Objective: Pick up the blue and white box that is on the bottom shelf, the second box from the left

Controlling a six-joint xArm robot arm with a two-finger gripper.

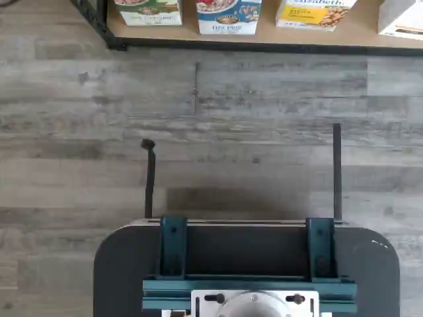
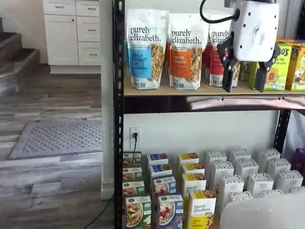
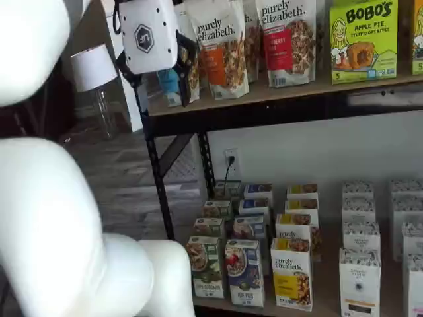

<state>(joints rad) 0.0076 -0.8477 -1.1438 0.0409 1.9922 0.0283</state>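
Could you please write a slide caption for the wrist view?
Wrist view: wood-look floor below, blue and white box on the bottom shelf.

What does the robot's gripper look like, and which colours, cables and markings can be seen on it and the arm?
The gripper has a boxy white body with two black fingers below it. A black cable loops beside the body. In a shelf view, a dark hexagon logo marks its side. The arm has smooth, rounded white shells.

glossy cardboard blue and white box (image 3: 244, 272) on tan wooden bottom shelf (image 1: 317, 36)
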